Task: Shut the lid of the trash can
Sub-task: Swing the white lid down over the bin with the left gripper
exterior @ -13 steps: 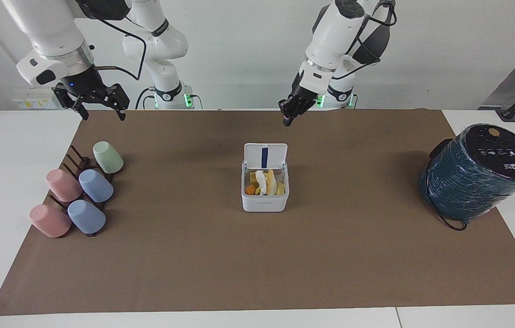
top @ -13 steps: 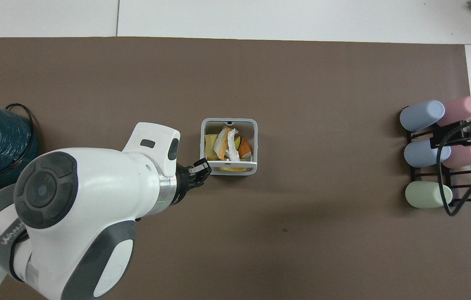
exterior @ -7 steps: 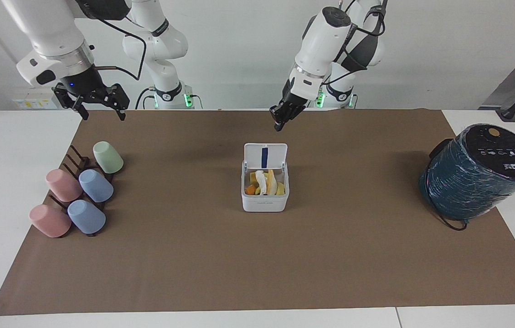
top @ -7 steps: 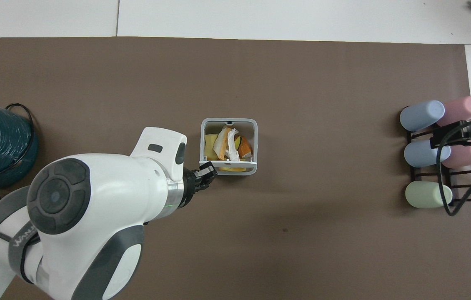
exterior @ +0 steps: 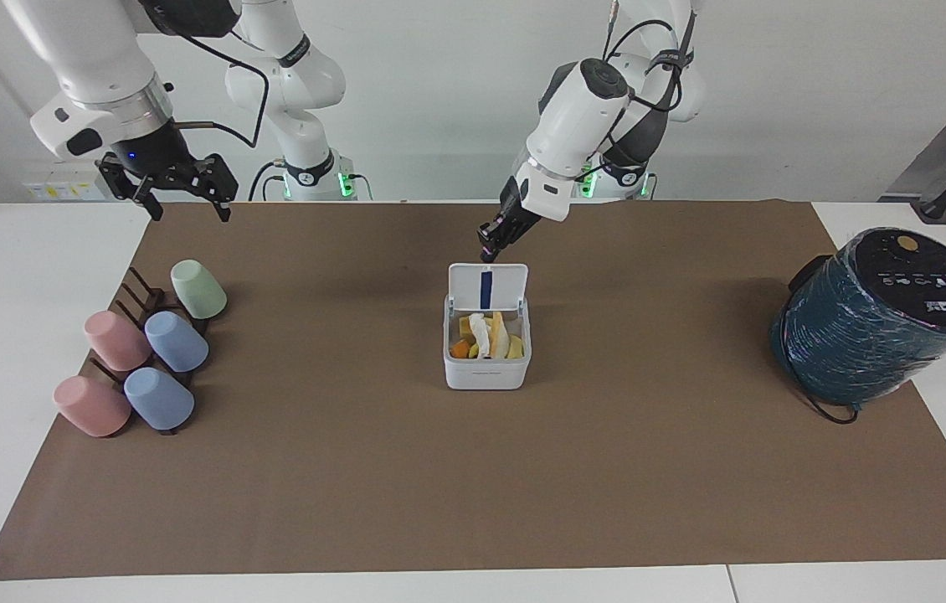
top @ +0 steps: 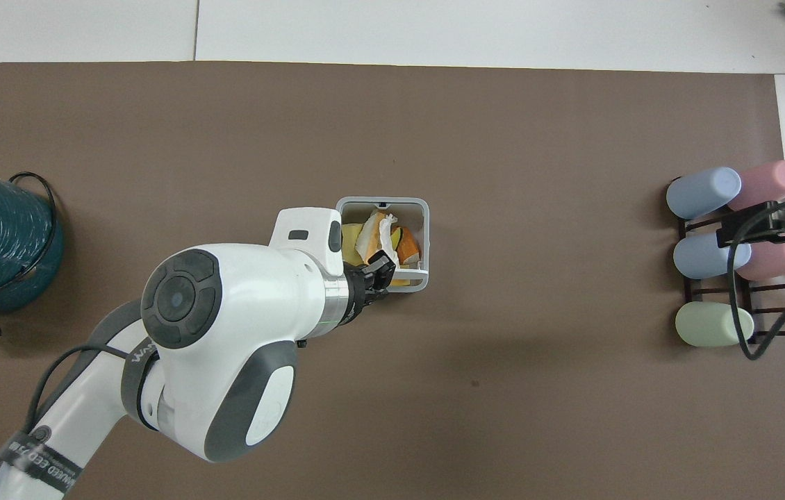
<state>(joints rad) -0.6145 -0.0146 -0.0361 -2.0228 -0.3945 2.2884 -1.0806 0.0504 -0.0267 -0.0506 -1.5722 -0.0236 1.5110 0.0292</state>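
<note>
Left end effector [exterior: 487,250], fingertips pressed together, empty, poised just above upright white hinged plastic lid [exterior: 487,287] of small white square trash can [exterior: 486,368], mid-tabletop. Light, stiff flap: push top edge, no grasp. Right end effector [exterior: 185,201] spread, waiting.

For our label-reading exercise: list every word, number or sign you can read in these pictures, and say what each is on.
"WANUED EDD" or similar, only partly legible: band on the left arm.
Row of small white symbols, unreadable: black top of the teal cylinder.
Small print, too blurred to read: front wall of the trash can.
</note>
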